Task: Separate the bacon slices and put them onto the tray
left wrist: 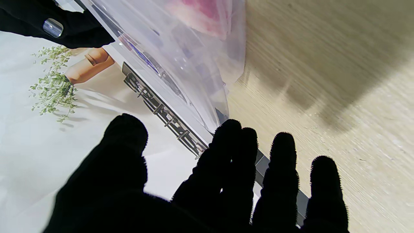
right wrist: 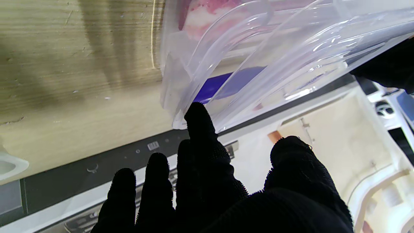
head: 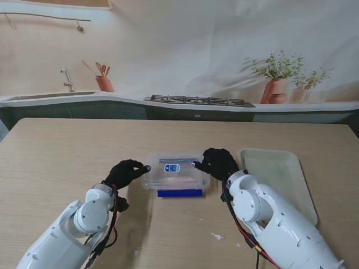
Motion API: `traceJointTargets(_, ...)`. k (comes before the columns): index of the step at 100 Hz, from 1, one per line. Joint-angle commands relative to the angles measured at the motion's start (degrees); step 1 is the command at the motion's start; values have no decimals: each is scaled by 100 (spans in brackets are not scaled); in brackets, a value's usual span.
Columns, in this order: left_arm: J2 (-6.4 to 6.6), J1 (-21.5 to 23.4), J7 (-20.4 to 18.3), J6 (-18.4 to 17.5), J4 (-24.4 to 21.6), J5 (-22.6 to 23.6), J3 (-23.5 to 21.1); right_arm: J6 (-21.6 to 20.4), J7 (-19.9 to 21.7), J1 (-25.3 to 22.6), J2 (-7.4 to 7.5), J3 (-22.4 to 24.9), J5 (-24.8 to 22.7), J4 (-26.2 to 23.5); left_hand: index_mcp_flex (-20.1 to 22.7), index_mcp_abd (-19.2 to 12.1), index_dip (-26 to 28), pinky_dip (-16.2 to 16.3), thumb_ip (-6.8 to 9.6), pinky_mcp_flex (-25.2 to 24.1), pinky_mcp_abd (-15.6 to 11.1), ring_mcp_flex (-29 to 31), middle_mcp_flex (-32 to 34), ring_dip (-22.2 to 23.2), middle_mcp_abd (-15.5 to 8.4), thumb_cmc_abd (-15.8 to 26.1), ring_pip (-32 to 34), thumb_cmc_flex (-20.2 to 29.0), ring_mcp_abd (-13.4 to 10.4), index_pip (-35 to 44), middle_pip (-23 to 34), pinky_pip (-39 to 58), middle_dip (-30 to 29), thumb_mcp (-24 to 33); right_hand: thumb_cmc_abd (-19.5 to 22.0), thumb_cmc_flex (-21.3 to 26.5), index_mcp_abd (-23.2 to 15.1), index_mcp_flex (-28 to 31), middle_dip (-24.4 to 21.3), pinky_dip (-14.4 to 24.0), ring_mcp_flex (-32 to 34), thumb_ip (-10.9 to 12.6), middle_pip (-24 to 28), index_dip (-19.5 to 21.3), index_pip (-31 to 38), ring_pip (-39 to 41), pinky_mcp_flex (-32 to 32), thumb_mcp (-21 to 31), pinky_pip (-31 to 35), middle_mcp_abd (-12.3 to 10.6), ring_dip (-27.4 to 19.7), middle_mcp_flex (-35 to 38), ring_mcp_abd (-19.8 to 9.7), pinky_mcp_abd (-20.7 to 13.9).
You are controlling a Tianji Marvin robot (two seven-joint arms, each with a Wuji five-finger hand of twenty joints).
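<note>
At frame centre, the clear lidded plastic bacon box (head: 175, 174) sat between black-gloved left hand (head: 126, 172) and right hand (head: 217, 162), whose spread fingertips merely touched it and could skid it across the worktop (head: 67, 157).

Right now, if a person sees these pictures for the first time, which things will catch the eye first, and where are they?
First is the clear plastic container with pink bacon inside, at the middle of the table, with a blue base strip on its side nearer to me. The black-gloved left hand and right hand sit at its two ends, fingers at the rim. To the right lies the pale empty tray.
</note>
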Motion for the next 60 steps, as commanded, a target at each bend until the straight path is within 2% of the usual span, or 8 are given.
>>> traceJointTargets(1, -39, 26, -67, 67, -35, 14, 14, -8, 27, -44, -16, -10, -130, -29, -46, -536, -9, 113, 128, -94, -110, -141, -79, 44, -312, 124, -46, 69, -99, -20, 80, -141, -3, -25, -65, 210, -437, -78, 5, 102, -163, 286, 76, -52, -33, 56, 19, -47, 16, 129, 36, -143, 103, 36)
traceJointTargets(17, -31, 37, -85, 130, -51, 52, 9, -2, 1, -90, 29, 43, -467, -77, -68, -597, 14, 112, 128, -95, -116, -152, -98, 46, -319, 110, -47, 75, -96, 18, 82, -151, 0, -25, -103, 245, -448, -52, 5, 111, -85, 296, 81, -33, 9, 132, 137, -38, 61, 175, 71, -91, 202, 132)
traceJointTargets(60, -22, 24, -84, 273, -64, 160, -7, -113, -94, -142, 83, 119, -887, -79, -170, -588, 61, 117, 133, -95, -130, -196, -187, 71, -326, 83, -42, 85, -81, 96, 96, -170, 21, -38, -225, 225, -484, -50, 3, 110, -27, 314, 74, -17, 38, 180, 235, -35, 102, 184, 98, -16, 252, 196)
